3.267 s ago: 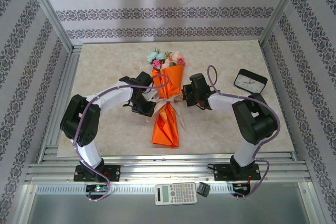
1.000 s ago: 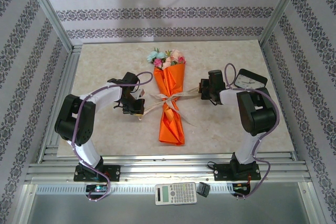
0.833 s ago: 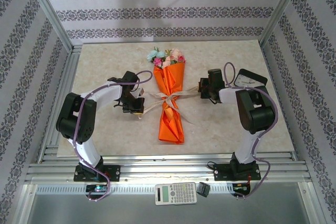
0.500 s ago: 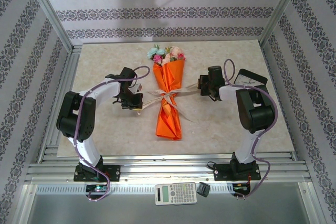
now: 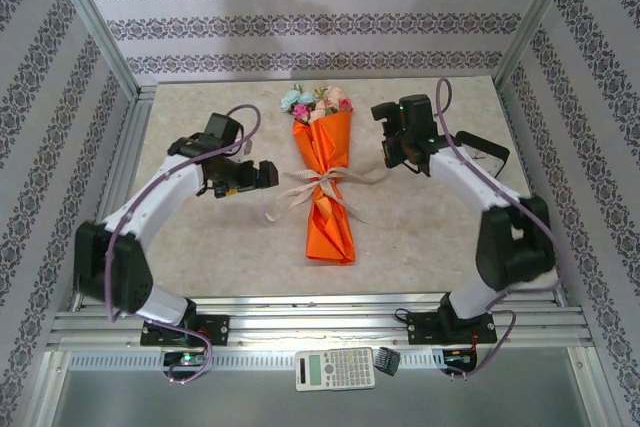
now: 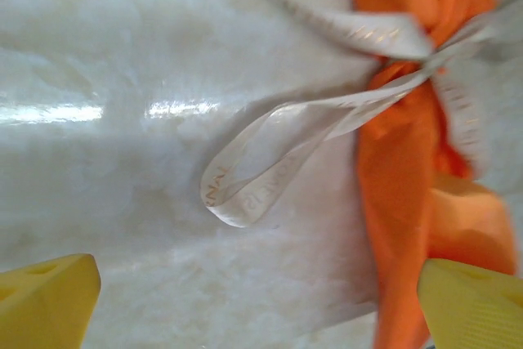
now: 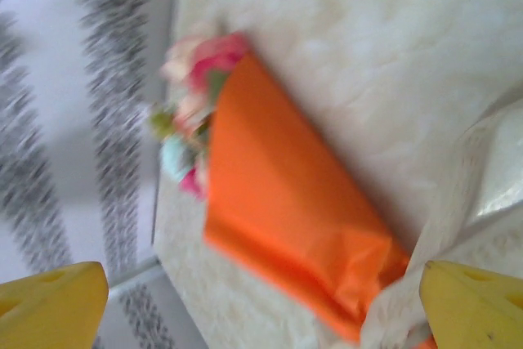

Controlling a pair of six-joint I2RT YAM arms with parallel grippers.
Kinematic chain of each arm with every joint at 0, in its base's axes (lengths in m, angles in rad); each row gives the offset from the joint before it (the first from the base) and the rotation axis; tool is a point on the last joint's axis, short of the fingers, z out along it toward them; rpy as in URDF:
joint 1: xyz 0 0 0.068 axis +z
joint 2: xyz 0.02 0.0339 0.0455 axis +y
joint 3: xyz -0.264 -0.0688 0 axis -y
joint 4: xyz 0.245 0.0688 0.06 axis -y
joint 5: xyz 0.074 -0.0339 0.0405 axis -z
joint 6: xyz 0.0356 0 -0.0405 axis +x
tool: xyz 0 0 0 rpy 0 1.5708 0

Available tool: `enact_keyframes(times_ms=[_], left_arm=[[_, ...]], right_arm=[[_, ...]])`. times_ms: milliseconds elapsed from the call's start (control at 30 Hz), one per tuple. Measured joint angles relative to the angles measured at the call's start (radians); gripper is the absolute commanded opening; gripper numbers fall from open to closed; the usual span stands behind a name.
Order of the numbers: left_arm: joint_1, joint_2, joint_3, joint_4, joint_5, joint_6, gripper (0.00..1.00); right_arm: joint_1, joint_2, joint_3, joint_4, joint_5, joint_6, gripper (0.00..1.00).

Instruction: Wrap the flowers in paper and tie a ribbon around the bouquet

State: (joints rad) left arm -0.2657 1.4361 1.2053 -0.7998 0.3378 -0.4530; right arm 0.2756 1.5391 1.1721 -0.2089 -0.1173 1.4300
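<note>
Where: We see the bouquet (image 5: 325, 162) lying in the middle of the table (image 5: 200, 237), between the two arms.
Left hand: Our left gripper (image 5: 264, 176) is wide open and holds nothing. It sits just left of the ribbon (image 6: 327, 116).
Right hand: Our right gripper (image 5: 393, 155) is wide open and empty too, right of the bouquet.
Ribbon: It is tied round the middle, with loose ends on the table.
Holder: The paper (image 5: 330, 227) cone holds the flowers (image 5: 316, 103), which peek out at the far end.
Risk: We think a finger could catch a loose loop and pull the knot open. Then the paper could unroll.
</note>
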Motion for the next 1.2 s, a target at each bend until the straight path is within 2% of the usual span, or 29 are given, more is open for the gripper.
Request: enact_keyframes(times_ms=[133,233,300,400,467,567,667,767,867,1067,1200], left_arm=[[0.064,-0.150,-0.036,0.051,0.005,-0.067,1.00],[0.132,-0.235,-0.090,0.099,-0.001,-0.103,1.00],[0.152,-0.281,-0.114,0.105,-0.049,-0.113,1.00],[0.155,-0.368,-0.152,0.112,-0.222,-0.120,1.00],[0.156,-0.463,-0.232,0.145,-0.375,-0.086,1.00],[0.156,-0.612,-0.433,0.271,-0.520,0.035,0.99],[0.159,-0.712,-0.633,0.397,-0.639,0.116,0.99],[0.164,-0.717,-0.771,0.544,-0.673,0.226,0.99],[0.184,-0.602,-0.813,0.700,-0.648,0.317,0.99],[0.281,-0.268,-0.817,1.027,-0.549,0.343,0.99],[0.316,-0.093,-0.815,1.225,-0.481,0.317,0.99]], right_arm=[[0.024,-0.217,-0.027,-0.096,0.034,-0.109,0.98],[-0.018,-0.385,-0.101,-0.147,0.090,-0.235,0.98],[-0.062,-0.492,-0.150,-0.200,0.143,-0.333,0.98],[-0.126,-0.635,-0.202,-0.315,0.280,-0.470,0.98],[-0.141,-0.721,-0.263,-0.344,0.416,-0.588,0.98],[-0.141,-0.846,-0.469,-0.249,0.542,-0.806,0.98],[-0.140,-0.916,-0.720,-0.124,0.585,-1.006,0.98],[-0.140,-0.903,-0.883,-0.001,0.576,-1.137,0.98],[-0.140,-0.826,-0.960,0.145,0.533,-1.214,0.98],[-0.146,-0.557,-0.948,0.453,0.441,-1.308,0.98],[-0.195,-0.377,-0.921,0.680,0.369,-1.339,0.98]])
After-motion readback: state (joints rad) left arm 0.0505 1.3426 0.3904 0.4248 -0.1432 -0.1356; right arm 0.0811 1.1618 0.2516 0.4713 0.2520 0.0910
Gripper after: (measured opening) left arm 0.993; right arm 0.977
